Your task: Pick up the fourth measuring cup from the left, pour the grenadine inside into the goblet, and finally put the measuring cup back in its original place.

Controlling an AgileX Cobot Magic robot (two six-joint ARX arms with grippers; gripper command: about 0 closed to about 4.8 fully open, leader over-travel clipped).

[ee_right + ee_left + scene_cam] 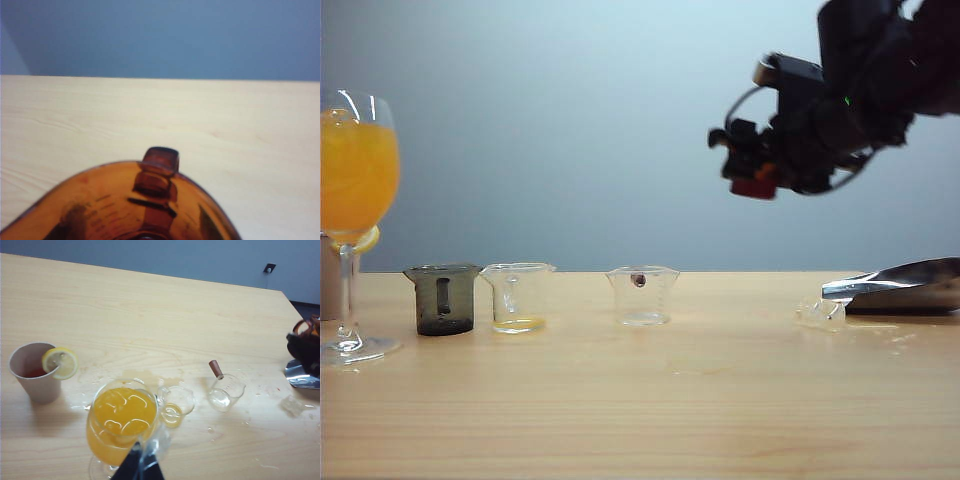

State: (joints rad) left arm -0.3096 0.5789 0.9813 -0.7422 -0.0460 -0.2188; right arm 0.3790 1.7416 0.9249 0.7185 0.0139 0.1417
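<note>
Goblet (122, 420) full of orange juice (125, 411) sits at 6 o'clock on the wooden table (150, 315). Left gripper (137, 467) shows only as dark tips at the goblet's near side; grip unclear. Small clear cup (176, 406) with a little yellow liquid stands apart from the goblet at its 3 o'clock. Another clear cup (226, 391) with a brown handle sits further toward 3 o'clock. Paper cup (35, 372) with a lemon slice (60, 363) on its rim at 9 o'clock. Dark arm (306, 345) and foil (300, 376) at 3 o'clock edge.
</note>
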